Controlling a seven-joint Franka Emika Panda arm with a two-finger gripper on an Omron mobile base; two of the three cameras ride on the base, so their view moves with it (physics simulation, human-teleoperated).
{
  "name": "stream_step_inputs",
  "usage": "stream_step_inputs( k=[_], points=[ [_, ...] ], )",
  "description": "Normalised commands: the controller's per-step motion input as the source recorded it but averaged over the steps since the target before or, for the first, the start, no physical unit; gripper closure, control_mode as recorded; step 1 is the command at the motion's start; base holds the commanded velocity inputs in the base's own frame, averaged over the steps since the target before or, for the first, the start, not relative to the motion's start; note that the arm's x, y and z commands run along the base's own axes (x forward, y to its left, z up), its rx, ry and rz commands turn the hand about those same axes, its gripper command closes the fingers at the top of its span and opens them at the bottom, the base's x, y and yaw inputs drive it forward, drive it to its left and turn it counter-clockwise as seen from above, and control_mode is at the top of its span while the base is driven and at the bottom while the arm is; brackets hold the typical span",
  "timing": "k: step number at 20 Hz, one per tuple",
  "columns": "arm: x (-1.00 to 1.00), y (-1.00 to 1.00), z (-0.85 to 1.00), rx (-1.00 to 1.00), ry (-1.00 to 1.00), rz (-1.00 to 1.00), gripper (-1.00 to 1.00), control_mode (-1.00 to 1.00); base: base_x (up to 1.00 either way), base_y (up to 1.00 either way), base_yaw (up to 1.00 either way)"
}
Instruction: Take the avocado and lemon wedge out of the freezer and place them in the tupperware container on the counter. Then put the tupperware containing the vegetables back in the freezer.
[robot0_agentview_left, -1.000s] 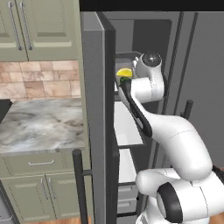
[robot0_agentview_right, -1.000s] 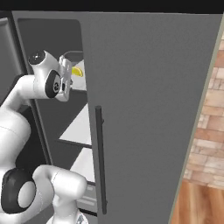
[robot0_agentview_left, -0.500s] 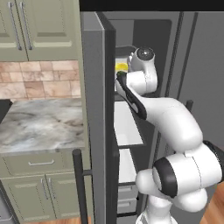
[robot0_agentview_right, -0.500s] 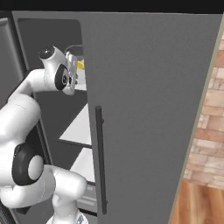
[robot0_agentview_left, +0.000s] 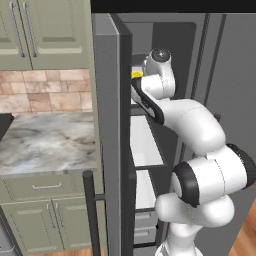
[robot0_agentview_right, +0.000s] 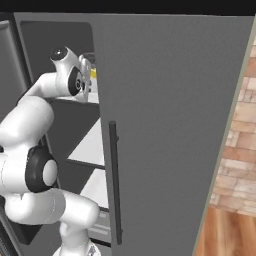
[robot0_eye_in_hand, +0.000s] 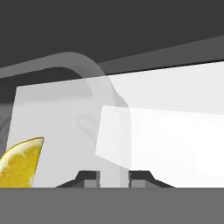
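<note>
The freezer (robot0_agentview_left: 165, 60) stands tall and grey with its left door swung wide and its right door shut, and everything here is placed against it. One door (robot0_agentview_right: 170, 130) lies shut across the freezer's right side, a long dark bar handle (robot0_agentview_right: 115, 182) running down its face. The other door (robot0_agentview_left: 112, 140) shows edge-on in the left base view, with its own dark handle (robot0_agentview_left: 90, 212) low down. To the outer side of that door lies the counter (robot0_agentview_left: 47, 142), marbled grey-beige stone over olive-green cabinets (robot0_agentview_left: 45, 220), with a brick-pattern backsplash (robot0_agentview_left: 45, 90) above it. Inside the freezer, white shelves (robot0_agentview_left: 145, 140) step downward and grey drawers (robot0_agentview_left: 145, 225) sit at the bottom.

The white arm (robot0_agentview_left: 200, 150) rises in front of the open compartment and bends inward, its hand at the level of the top shelf (robot0_eye_in_hand: 175, 131).

The gripper (robot0_eye_in_hand: 113, 177) hangs just above that white shelf, the two dark fingertips (robot0_eye_in_hand: 87, 178) close together with only a narrow slot between them. That slot holds the wall of the clear tupperware container, which is gripped.

The lemon wedge (robot0_eye_in_hand: 19, 164) lies inside the same container, off to one side of the fingertips and apart from them. From the base cameras it shows as a small yellow patch just beyond the hand, deep in the freezer's upper part (robot0_agentview_left: 136, 74) (robot0_agentview_right: 93, 73).
</note>
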Motion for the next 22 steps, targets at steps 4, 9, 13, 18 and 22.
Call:
stream_step_inputs(
  k=[4,9,13,18,22],
  points=[
    [0.36,0.01,0.00,0.00,0.00,0.00,-1.00,-1.00,0.00,0.00,0.00],
    [0.07,0.00,0.01,0.00,-0.05,0.00,-1.00,-1.00,0.00,0.00,0.00],
    [-0.27,0.00,0.21,0.00,-0.17,0.00,-1.00,-1.00,0.00,0.00,0.00],
    [-0.37,0.00,0.18,0.00,-0.19,0.00,-1.00,-1.00,0.00,0.00,0.00],
    [-0.40,0.00,0.07,0.00,-0.16,0.00,-1.00,-1.00,0.00,0.00,0.00]
  ],
)
